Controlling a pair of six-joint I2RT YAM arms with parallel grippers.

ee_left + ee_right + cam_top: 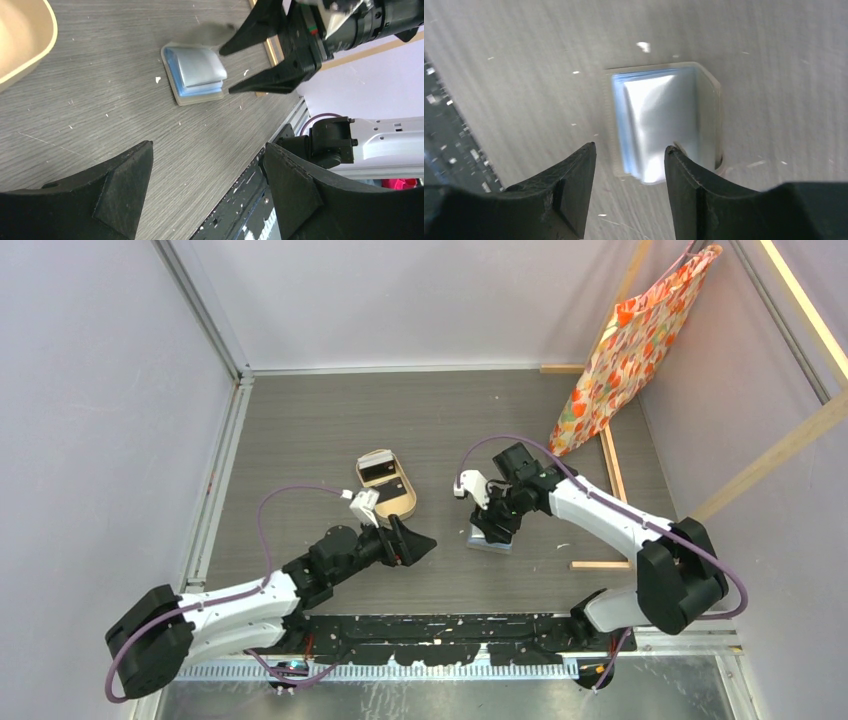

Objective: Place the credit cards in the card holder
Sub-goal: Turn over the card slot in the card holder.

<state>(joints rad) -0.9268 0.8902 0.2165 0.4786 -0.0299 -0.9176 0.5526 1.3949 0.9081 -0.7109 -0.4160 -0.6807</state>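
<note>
The card holder (664, 115) lies open on the grey table with its pale bluish sleeves up; it also shows in the left wrist view (195, 75) and the top view (490, 544). My right gripper (630, 148) hovers just over its right edge, open with nothing between the fingers; one fingertip (671, 152) overlaps the sleeves. In the left wrist view the right gripper (229, 70) straddles the holder's right side. Black credit cards (380, 473) lie in the tan oval tray (405, 502). My left gripper (415, 543) is open and empty over bare table (206, 150), left of the holder.
A colourful patterned bag (630, 345) hangs at the back right beside a wooden frame (612, 475). The black base rail (450, 632) runs along the near edge. Pale walls close in the table on both sides and at the back.
</note>
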